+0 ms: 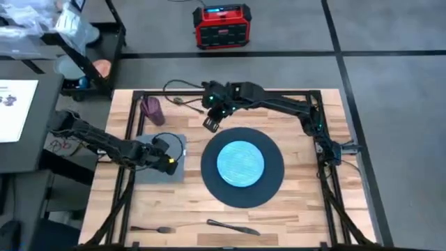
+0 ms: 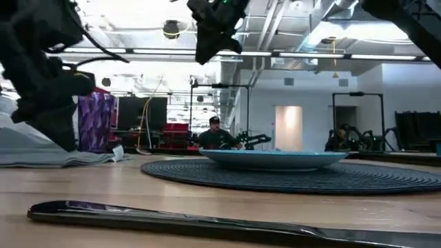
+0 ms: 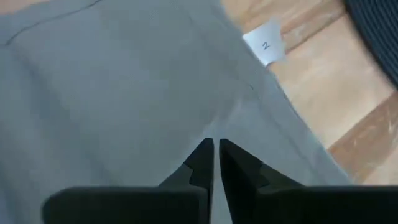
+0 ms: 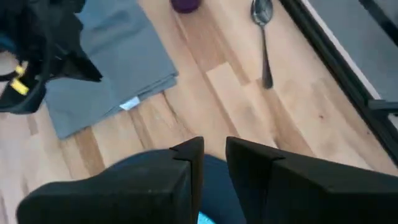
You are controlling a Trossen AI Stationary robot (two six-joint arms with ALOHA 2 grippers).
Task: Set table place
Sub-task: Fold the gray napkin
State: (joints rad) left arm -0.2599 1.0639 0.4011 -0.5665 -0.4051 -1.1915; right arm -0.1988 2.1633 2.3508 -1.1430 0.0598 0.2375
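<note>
The place, a round dark mat, lies in the middle of the wood table with a light blue plate on it. A grey folded napkin lies flat to the left of the mat. My left gripper hangs over the napkin, pointing down, its fingers shut. My right gripper is raised above the mat's far left rim. It is open by a narrow gap with nothing between its fingers. My left gripper points down at the napkin's upper layer with shut fingers. I cannot tell whether the fingertips touch the cloth. The napkin lies flat on the table.
A purple cup and a spoon sit at the table's far left. A fork and a knife lie along the near edge. A black rail frame runs around the table. Bare wood shows right of the mat.
</note>
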